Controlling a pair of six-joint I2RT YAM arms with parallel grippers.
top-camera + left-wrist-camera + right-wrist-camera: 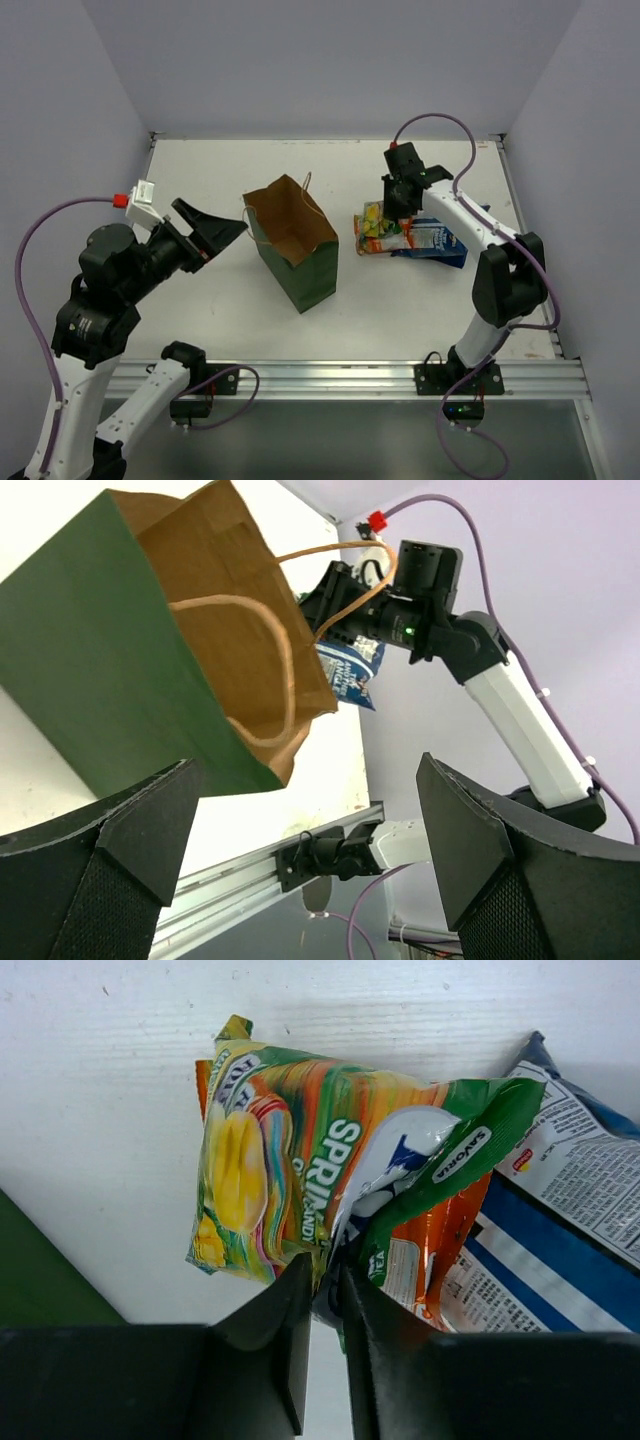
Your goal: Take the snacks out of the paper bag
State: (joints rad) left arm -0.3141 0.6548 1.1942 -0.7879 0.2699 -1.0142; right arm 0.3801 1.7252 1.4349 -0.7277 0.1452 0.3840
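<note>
The dark green paper bag (295, 245) stands mid-table, its brown mouth open upward and tilted toward the left arm; it fills the upper left of the left wrist view (120, 650). My left gripper (212, 232) (307, 770) hangs open just left of the bag, holding nothing. The snacks lie in a pile right of the bag: a yellow-green packet (255, 1160), a green-and-orange packet (440, 1190) and a blue-and-white bag (560, 1220) (437, 240) underneath. My right gripper (400, 205) (328, 1260) is over the pile, jaws a narrow slit apart with the yellow-green packet's edge pinched between them.
An aluminium rail (330, 378) runs along the table's near edge, carrying both arm bases. Pale walls close in the table at the back and both sides. One of the bag's loop handles (270, 660) sticks out toward the left gripper.
</note>
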